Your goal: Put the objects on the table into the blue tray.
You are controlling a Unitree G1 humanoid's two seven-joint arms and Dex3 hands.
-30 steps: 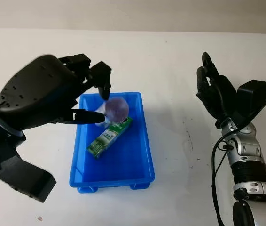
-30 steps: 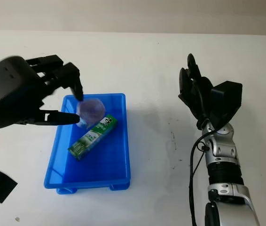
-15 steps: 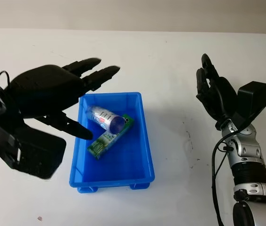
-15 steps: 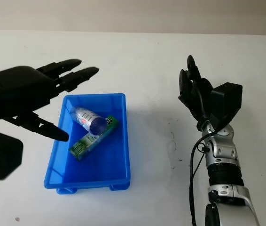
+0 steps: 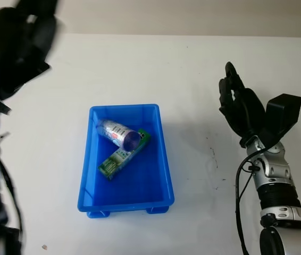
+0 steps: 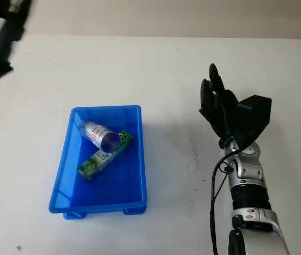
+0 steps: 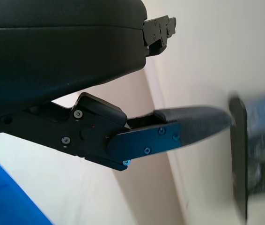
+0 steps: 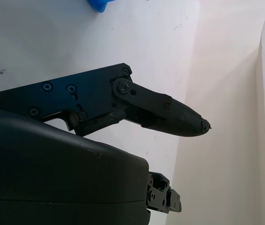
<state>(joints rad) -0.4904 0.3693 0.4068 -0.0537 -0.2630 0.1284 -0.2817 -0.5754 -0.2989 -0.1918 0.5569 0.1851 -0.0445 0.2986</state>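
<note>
- Your blue tray sits on the white table, a little left of centre, long side running away from the robot.
- Two items lie inside it, in the far half. A small bottle with a white and red label lies on its side, its purplish end pointing toward the tray's right wall.
- A green and white carton lies flat on the tray floor, slanted, its far end tucked just beside the bottle's purplish end; the two look to be touching.
- The near half of the tray floor is bare blue.
- Your left hand is up at the far left of the head views, well apart from the tray and above the table. It holds nothing; in the wrist view one finger is stretched out straight, not curled.
- Your right hand stands upright to the right of the tray, well apart from it, palm side turned toward the tray. It grips nothing, and its fingers are extended rather than curled.
- The right forearm's silver segments and a black cable run down to the bottom edge.
</note>
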